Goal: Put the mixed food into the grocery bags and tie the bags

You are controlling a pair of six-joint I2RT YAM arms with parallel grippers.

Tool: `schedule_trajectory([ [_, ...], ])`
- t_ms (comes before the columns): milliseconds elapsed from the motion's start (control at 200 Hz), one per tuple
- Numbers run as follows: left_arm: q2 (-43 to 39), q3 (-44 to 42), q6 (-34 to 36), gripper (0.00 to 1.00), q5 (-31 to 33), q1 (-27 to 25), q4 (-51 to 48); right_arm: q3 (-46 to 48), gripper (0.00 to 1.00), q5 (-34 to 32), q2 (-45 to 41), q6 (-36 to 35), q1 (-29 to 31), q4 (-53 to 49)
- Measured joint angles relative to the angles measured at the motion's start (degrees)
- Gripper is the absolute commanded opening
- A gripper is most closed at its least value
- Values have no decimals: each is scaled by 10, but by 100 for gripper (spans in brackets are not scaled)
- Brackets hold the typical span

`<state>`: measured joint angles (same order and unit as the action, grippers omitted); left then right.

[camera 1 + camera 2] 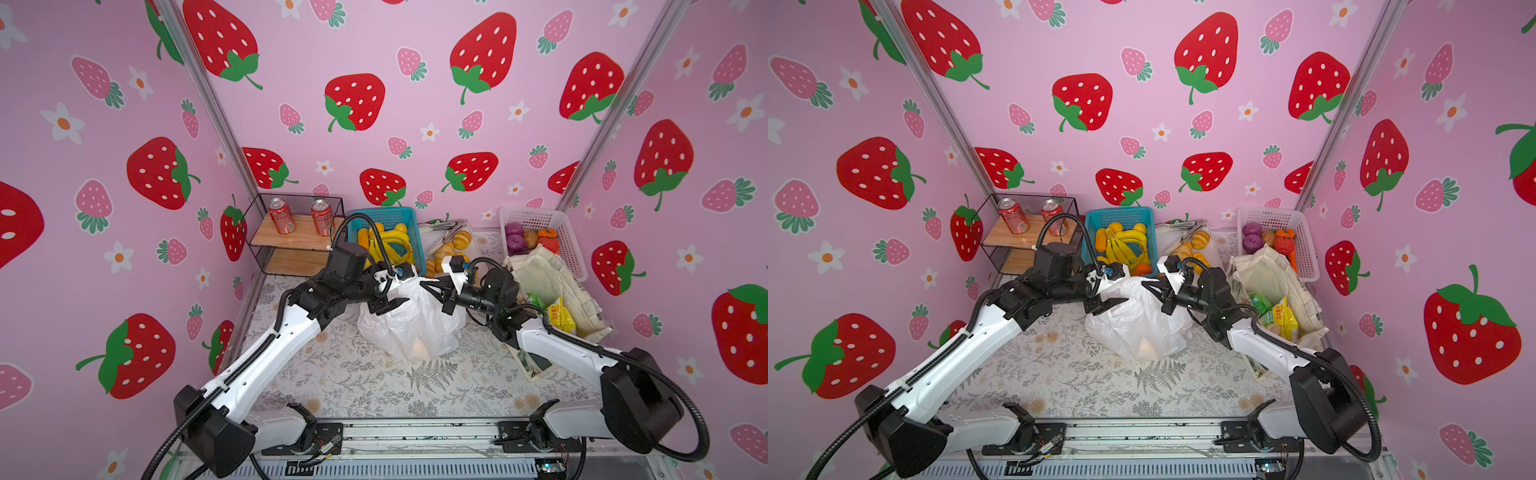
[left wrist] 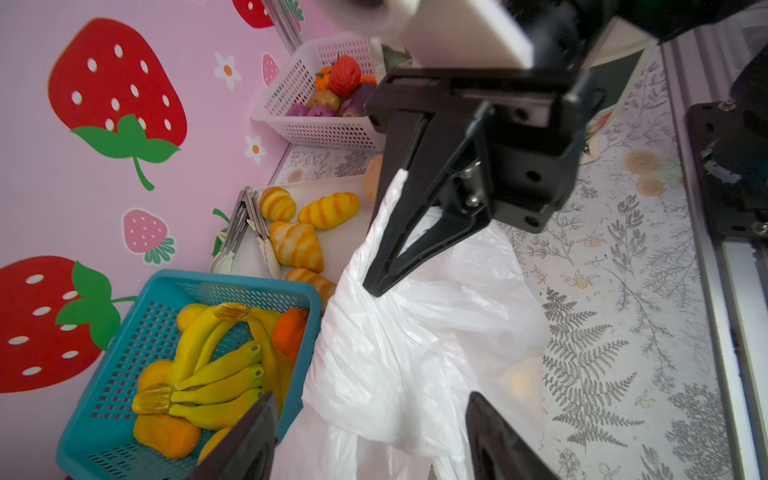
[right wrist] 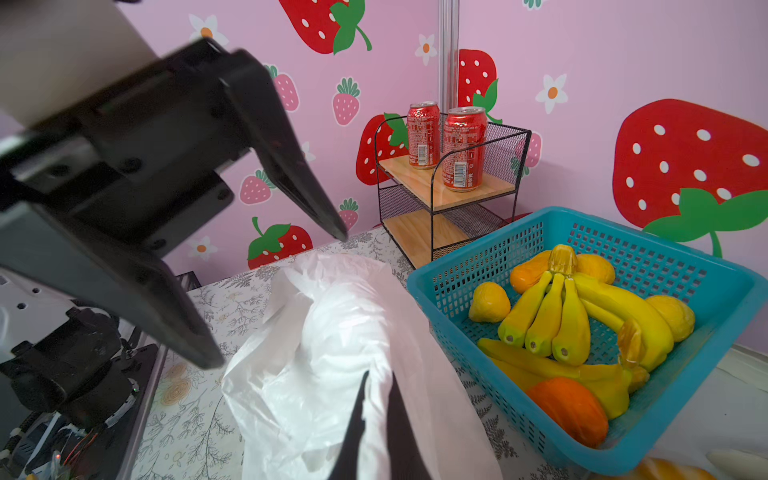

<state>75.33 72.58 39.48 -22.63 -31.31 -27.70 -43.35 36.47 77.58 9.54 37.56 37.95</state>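
Top views: in both top views the thin white crinkly plastic handle bag (image 1: 411, 328) is sitting slumped between the two arms. The left gripper (image 1: 390, 305) is hovering at its left shoulder with fingers spread. The right gripper (image 1: 428, 286) is meeting the bag's top from the right. The cream canvas tote (image 1: 552, 282) is lying well to the right, with yellow and green snack packets (image 1: 559, 318) at its mouth.

Left wrist view: the right gripper (image 2: 376, 282) is clamping a twisted strip of the bag's top, which is running lengthwise between its fingers.

Right wrist view: the left gripper (image 3: 274, 299) is gaping, holding nothing, over the bag's loose free fold. Judgement: the left arm is the nearer one, and the fold is lying just below its fingertips.
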Motion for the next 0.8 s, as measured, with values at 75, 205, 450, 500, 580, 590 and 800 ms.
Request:
schedule_trajectory([
  [75,33,12,-7,71,1,3,-6,2,0,0,-3,0,1,4],
  [205,60,20,-14,61,-4,12,-23,8,0,0,-10,-2,2,6],
  [450,88,40,-6,25,-20,19,-35,20,0,1,-23,-5,2,8],
  [500,92,43,0,17,-22,19,-39,20,0,2,-24,-5,2,10],
  [580,97,47,11,11,-25,19,-41,22,0,2,-26,-6,2,14],
  [590,97,47,15,10,-26,19,-41,22,0,2,-26,-6,2,15],
  [800,97,47,47,0,-28,19,-37,27,28,1,-28,-15,2,18],
])
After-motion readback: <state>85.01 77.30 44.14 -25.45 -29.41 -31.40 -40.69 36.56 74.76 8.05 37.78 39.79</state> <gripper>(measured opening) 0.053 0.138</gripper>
